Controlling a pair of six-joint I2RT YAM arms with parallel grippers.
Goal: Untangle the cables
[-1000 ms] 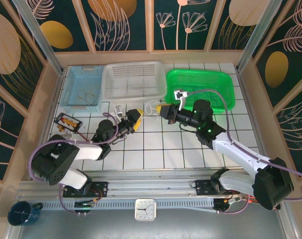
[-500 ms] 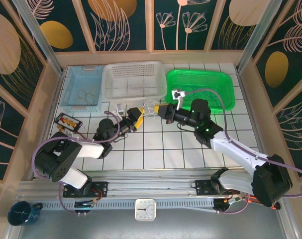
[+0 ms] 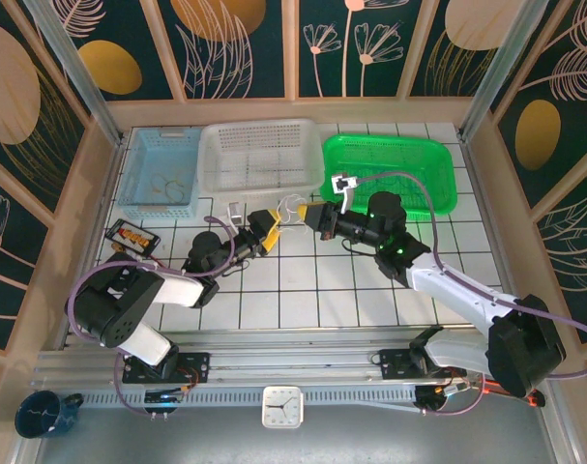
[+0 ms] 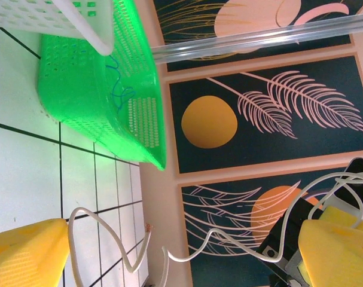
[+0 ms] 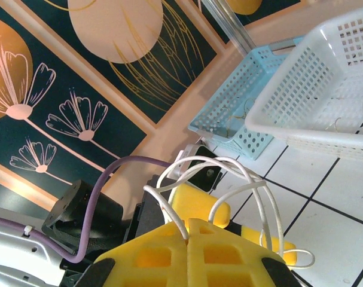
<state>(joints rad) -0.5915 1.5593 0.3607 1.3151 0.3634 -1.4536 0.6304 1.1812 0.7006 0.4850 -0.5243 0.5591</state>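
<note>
Beige cables [image 3: 291,207] pinched from one side only, a second grip not yet made

The thin loops sit mid-tabletop [image 3: 322,290], just on the near side of the white basket [image 3: 260,186], between two hands close together. The right hand [image 5: 187,230] is pressed together on one strand, and the left hand [image 3: 270,229] is spread wide with slack wire between its fingers. The left hand may close on nothing or on two strands at once, so pulling apart would likely tighten the knot. The thin wire could also slip from the right pinch.
</note>
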